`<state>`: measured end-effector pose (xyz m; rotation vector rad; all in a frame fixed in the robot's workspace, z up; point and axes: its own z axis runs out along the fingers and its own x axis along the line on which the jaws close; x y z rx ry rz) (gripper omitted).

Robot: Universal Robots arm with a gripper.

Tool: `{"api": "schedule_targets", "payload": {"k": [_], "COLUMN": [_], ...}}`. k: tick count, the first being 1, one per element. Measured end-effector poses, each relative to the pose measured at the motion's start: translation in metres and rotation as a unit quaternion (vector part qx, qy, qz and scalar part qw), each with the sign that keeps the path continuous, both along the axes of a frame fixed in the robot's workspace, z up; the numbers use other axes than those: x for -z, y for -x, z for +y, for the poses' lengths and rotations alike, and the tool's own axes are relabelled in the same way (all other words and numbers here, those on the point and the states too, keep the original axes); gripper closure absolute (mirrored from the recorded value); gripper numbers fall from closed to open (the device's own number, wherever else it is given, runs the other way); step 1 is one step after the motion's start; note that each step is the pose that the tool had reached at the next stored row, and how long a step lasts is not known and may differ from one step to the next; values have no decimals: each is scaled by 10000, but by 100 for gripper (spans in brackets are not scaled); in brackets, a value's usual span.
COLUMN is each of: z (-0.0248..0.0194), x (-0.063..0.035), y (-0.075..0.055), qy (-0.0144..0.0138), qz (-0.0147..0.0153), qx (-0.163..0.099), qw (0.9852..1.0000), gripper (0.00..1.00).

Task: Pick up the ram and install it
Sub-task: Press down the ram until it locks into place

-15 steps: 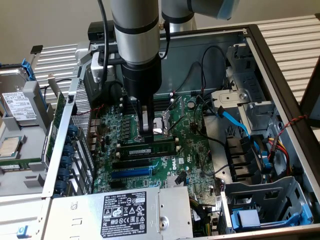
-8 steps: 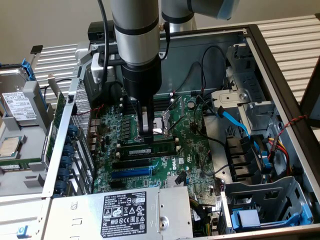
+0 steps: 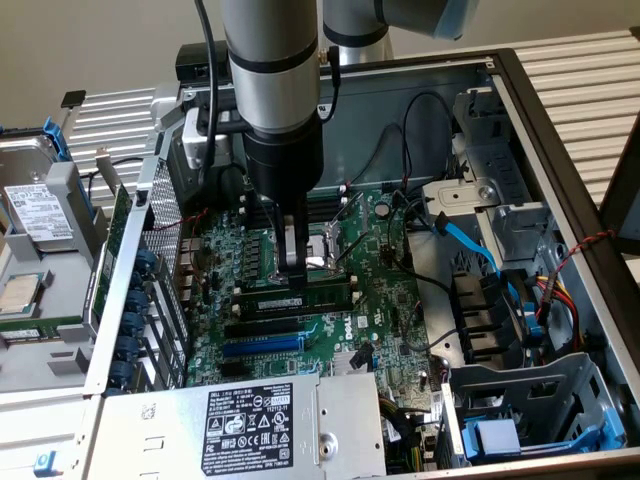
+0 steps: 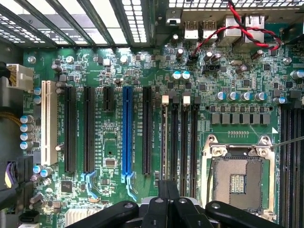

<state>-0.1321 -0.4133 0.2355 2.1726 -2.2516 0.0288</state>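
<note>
Installation is the step in hand: the tool [image 3: 292,268] is lowered over the board [image 3: 380,300], its fingers drawn together just above the ram [image 3: 300,297], which lies lengthwise in the slots beside the socket [image 3: 322,250]. Whether the ram is pinched or merely pressed cannot quite be made out. Even downward pressure would be called for until the clips latch.

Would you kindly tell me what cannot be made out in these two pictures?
- Exterior view: whether the ram is fully seated; the end effector covers its middle, and its ends are too small.
- Wrist view: what the end effector's tips touch; its own body hides that.
- Exterior view: the power supply label text, too small.
</note>
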Motion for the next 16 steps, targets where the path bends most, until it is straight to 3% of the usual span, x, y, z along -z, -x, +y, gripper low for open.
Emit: {"api": "schedule_targets", "payload": {"k": [2,6,16], "z": [0,1,-3], "x": [6,18,52], "y": [0,-1,0], "qy": [-6,-47,-58], "qz": [0,-1,5], "qx": [0,0,0], "qw": [10000,10000,10000], "gripper": [89,89,89]}}
